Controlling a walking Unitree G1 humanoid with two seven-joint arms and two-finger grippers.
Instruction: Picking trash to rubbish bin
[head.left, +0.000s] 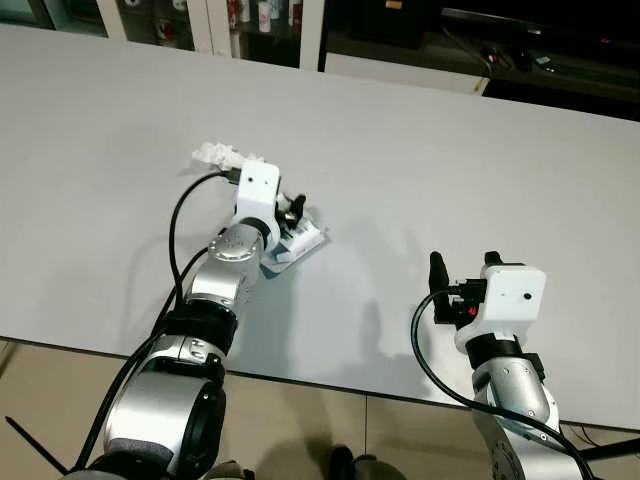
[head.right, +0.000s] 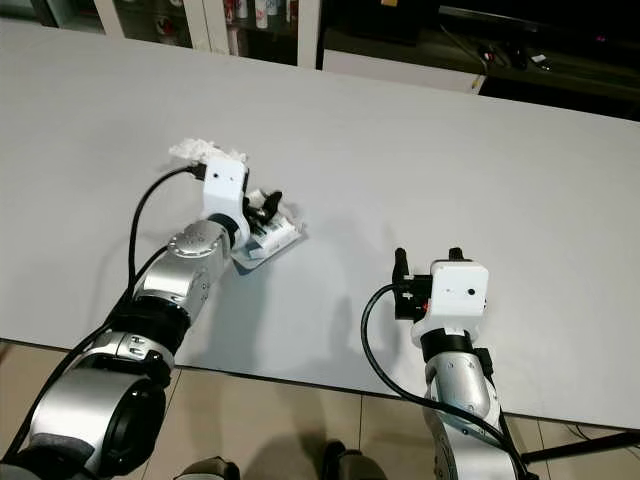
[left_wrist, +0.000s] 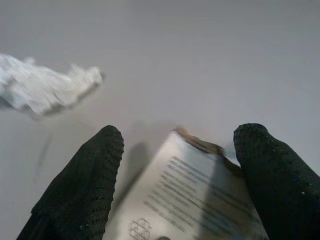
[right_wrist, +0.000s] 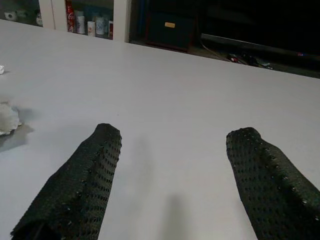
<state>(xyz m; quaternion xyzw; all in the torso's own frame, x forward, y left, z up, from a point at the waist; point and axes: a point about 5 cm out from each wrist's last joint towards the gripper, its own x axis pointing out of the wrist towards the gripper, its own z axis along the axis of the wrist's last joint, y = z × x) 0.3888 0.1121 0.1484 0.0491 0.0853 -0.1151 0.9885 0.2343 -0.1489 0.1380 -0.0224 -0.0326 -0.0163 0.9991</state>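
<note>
Left eye view: the left gripper (head.left: 291, 214) sits just left of centre, its black fingers spread to either side of a flat white printed carton (head.left: 302, 240) lying on the pale grey table (head.left: 450, 150); a crumpled white tissue wad (head.left: 217, 155) lies close behind the wrist, up and left. The right gripper (head.left: 462, 266), lower right, hovers over bare table, spread wide and holding nothing. Right eye view: same layout, carton centre-left. Left wrist view: the two fingers (left_wrist: 82, 185) straddle the carton at bottom centre, not pressing it; tissue at upper left. Right wrist view: fingers apart over the table. Risk: the carton lies flat, so closing fingers may skate over its edges and push it away. No bin seen yet.
</note>
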